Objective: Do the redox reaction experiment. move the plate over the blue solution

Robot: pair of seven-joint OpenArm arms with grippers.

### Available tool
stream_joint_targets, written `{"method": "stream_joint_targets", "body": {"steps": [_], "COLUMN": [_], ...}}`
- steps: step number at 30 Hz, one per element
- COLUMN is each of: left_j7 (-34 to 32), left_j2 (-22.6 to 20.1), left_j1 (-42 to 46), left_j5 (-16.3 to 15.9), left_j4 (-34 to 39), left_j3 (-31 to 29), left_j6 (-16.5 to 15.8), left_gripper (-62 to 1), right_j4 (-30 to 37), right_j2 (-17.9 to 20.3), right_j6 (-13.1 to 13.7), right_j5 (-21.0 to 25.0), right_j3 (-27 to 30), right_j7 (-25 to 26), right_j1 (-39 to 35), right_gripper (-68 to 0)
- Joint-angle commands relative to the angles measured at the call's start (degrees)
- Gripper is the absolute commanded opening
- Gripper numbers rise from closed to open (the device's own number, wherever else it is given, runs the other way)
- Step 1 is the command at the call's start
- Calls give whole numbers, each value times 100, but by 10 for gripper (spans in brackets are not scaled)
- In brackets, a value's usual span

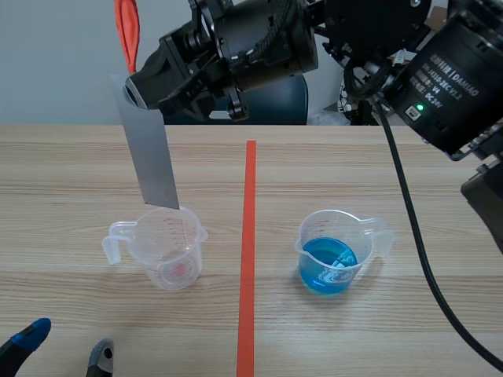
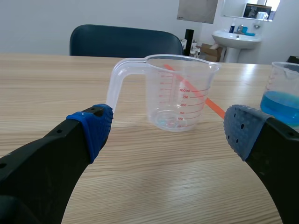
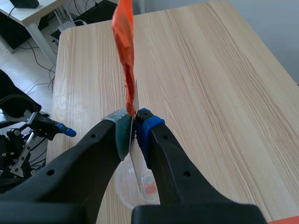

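Your right arm is coming in from the right edge and stretching across the top of the frame. Its right gripper point(image 1: 135, 88) is pinching the top end of the grey plate point(image 1: 153, 161) in the upper left. An orange-red strip point(image 1: 126, 31) is sticking up from the plate above the fingers. The plate is hanging nearly upright, slightly tilted, and its lower edge is sitting level with the rim of the empty clear cup point(image 1: 169, 251), left of centre. Whether the two are touching cannot be told. A pinkish trace is showing at this cup's bottom.

The cup of blue solution point(image 1: 328, 263) is standing right of centre, across the orange-red tape line point(image 1: 248, 251), well apart from the plate. Your left gripper point(image 1: 67, 345) is resting in the lower left corner with its fingers spread wide and nothing between them, facing the empty cup's handle on the wooden table point(image 1: 78, 157).
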Motion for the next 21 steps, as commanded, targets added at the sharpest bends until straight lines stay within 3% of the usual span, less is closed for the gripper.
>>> {"method": "stream_joint_targets", "body": {"steps": [1, 16, 21], "left_j7": [-107, -410, -410], "left_j2": [-17, -20, -20], "left_j1": [-33, -33, -33], "left_j5": [9, -26, -26], "left_j4": [96, 96, 96], "left_j3": [-26, -26, -26], "left_j6": [4, 15, 247], "left_gripper": [-101, -101, -101], "right_j4": [160, 247, 339], "right_j2": [79, 1071, 1458], "right_j6": [22, 323, 483], "right_j5": [205, 560, 649], "right_j3": [52, 52, 52], "right_j7": [114, 586, 898], "right_j1": [85, 85, 85], "right_gripper": [-669, -669, -669]}}
